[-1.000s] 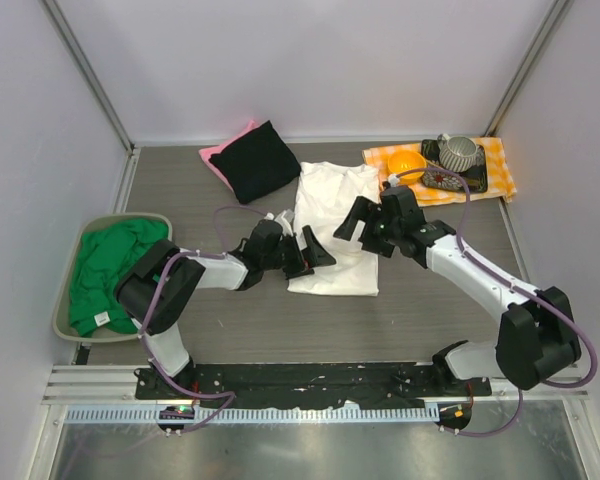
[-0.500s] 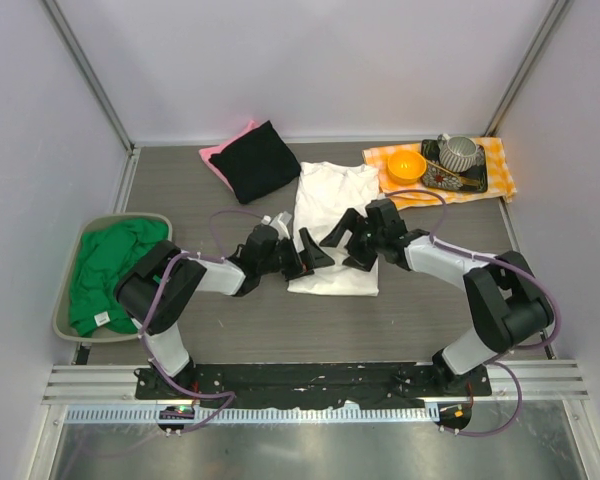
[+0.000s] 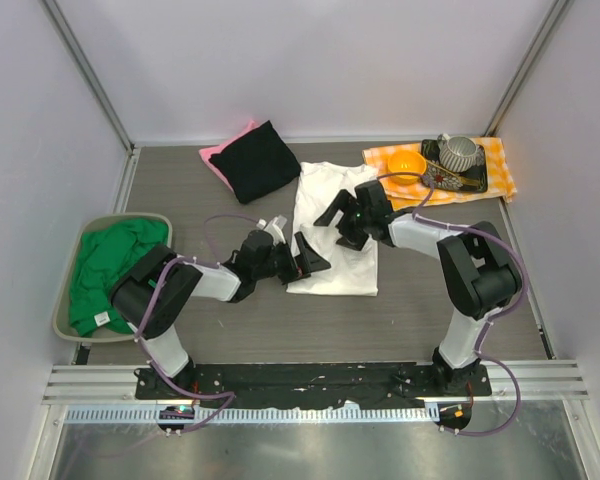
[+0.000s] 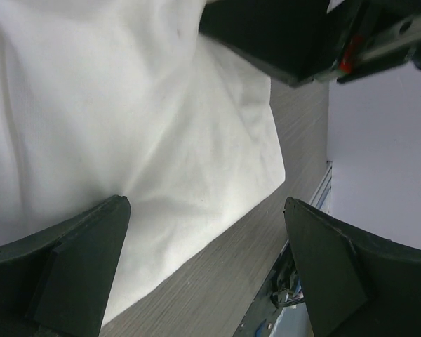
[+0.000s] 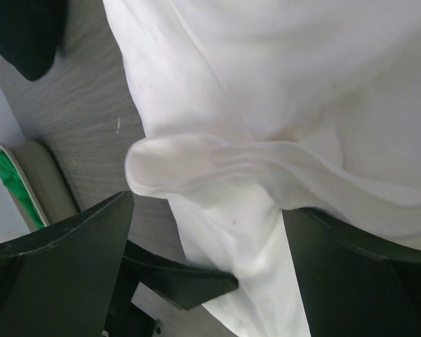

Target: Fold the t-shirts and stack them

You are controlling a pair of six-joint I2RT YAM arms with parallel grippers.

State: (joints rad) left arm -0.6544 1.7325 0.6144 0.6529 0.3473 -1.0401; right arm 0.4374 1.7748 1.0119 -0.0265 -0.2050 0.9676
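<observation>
A white t-shirt (image 3: 330,200) lies flat in the middle of the table, partly folded, plain side up. My left gripper (image 3: 313,255) is open at its near left edge, with its jaws low over the hem (image 4: 161,232). My right gripper (image 3: 338,225) is open over the shirt's middle, straddling a raised fold of white cloth (image 5: 217,161) without pinching it. A folded black t-shirt (image 3: 255,160) rests on a pink one (image 3: 217,155) at the back left. A green t-shirt (image 3: 105,265) is bunched in a tray.
The grey-green tray (image 3: 65,310) sits at the left edge. At the back right, an orange-and-white checked cloth (image 3: 495,165) carries an orange bowl (image 3: 406,165) and a grey cup (image 3: 458,152) on a dark tray. The two grippers are close together over the shirt.
My right gripper has swung left and away from me, from the shirt's right edge to over its middle. The left gripper has hardly moved. Both stayed open.
</observation>
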